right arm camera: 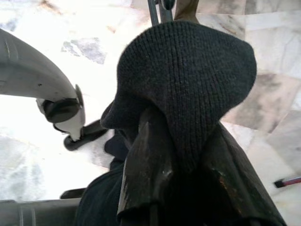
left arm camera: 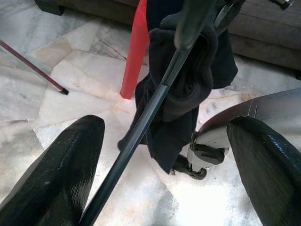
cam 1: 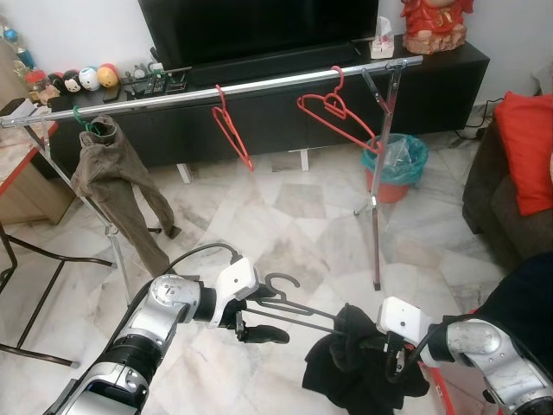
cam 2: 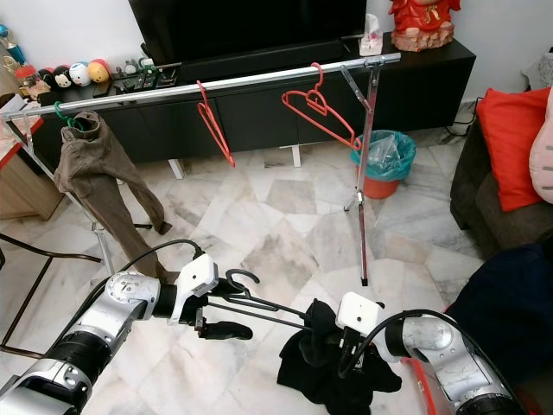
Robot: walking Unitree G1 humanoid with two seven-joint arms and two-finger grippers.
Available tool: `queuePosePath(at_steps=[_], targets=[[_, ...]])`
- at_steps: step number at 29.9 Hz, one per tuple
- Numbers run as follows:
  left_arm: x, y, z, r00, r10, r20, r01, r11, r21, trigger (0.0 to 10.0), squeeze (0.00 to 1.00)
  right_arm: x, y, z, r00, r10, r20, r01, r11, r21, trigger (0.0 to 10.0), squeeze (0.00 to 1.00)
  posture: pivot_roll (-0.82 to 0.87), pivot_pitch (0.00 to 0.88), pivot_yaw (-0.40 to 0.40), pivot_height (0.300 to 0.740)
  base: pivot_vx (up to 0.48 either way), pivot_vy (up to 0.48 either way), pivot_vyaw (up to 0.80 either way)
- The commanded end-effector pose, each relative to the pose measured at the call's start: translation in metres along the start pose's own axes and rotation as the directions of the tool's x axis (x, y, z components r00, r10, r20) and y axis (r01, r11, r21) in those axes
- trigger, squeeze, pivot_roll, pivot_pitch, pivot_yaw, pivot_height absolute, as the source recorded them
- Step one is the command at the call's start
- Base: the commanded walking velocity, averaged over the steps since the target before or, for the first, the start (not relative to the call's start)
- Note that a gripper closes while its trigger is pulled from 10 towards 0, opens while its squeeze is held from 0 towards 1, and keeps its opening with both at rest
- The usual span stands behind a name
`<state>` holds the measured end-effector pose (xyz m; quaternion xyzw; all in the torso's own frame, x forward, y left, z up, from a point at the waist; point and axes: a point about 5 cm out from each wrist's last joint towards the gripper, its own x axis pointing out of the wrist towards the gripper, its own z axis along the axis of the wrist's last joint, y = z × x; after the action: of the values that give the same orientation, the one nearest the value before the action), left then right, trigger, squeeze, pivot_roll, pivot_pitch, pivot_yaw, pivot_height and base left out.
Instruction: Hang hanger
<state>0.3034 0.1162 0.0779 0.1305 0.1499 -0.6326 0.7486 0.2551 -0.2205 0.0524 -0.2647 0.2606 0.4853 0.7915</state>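
A dark hanger (cam 1: pixel 298 309) with a black knit garment (cam 1: pixel 350 372) draped on its far end hangs low over the marble floor. My left gripper (cam 1: pixel 281 316) is open, and the hanger's bar (left arm camera: pixel 141 127) runs between its two wide-spread fingers (left arm camera: pixel 61 174) just below the hook (cam 1: pixel 283 281). My right gripper (cam 1: pixel 393 359) is shut on the black garment (right arm camera: pixel 188 94), bunched over its fingers (right arm camera: pixel 141 179). The silver clothes rail (cam 1: pixel 259 85) stands ahead, well above both grippers.
On the rail hang two red hangers (cam 1: pixel 232 130) (cam 1: pixel 333 108) and brown trousers (cam 1: pixel 112 181) on a green hanger. A teal-lined bin (cam 1: pixel 396 164) stands behind the rail's right leg (cam 1: pixel 376 216). A sofa with a red cushion (cam 1: pixel 527 151) is at the right, a black TV console (cam 1: pixel 285 104) behind.
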Motion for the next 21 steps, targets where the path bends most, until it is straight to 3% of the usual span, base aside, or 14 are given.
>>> queuePosePath(at_steps=[1, 5, 8, 15, 18, 21], targets=[[-0.002, -0.002, -0.006, 1.0, -0.001, -0.022, 0.001, 1.0, -0.006, 10.0, 0.0, 0.0, -0.004, 0.01, 0.999, -0.024, 0.029, 0.025, 0.998, -0.053, 10.0, 0.0, -0.05, 0.033, 0.143, 0.74, 0.0, 0.0, 0.0], [-0.003, 0.002, -0.004, 0.998, 0.064, -0.006, -0.064, 0.998, 0.006, 10.0, 0.0, 0.001, -0.012, -0.001, 0.992, -0.118, -0.041, 0.116, 0.992, -0.059, 10.0, 0.0, -0.05, 0.034, 0.142, 0.74, 0.0, 0.0, 0.0], [-0.009, 0.009, -0.008, 0.986, 0.165, -0.01, -0.165, 0.986, 0.004, 10.0, 0.0, 0.003, -0.015, -0.009, 0.98, -0.192, -0.052, 0.193, 0.981, -0.005, 10.0, 0.0, -0.05, 0.039, 0.141, 0.74, 0.0, 0.0, 0.0], [-0.025, 0.008, -0.025, 0.973, 0.221, -0.07, -0.223, 0.975, -0.013, 10.0, 0.0, 0.009, -0.002, -0.024, 0.983, -0.166, -0.078, 0.171, 0.983, 0.066, 10.0, 0.0, -0.04, 0.042, 0.14, 0.74, 0.0, 0.0, 0.0], [-0.031, 0.013, -0.031, 0.943, 0.32, -0.086, -0.323, 0.946, -0.019, 10.0, 0.0, 0.013, 0.004, -0.037, 0.974, -0.176, -0.142, 0.187, 0.98, 0.071, 10.0, 0.0, -0.04, 0.044, 0.138, 0.74, 0.0, 0.0, 0.0], [-0.038, 0.021, -0.036, 0.882, 0.459, -0.105, -0.463, 0.886, -0.023, 10.0, 0.0, 0.019, 0.007, -0.044, 0.963, -0.222, -0.15, 0.242, 0.962, 0.13, 10.0, 0.0, -0.05, 0.045, 0.138, 0.74, 0.0, 0.0, 0.0]])
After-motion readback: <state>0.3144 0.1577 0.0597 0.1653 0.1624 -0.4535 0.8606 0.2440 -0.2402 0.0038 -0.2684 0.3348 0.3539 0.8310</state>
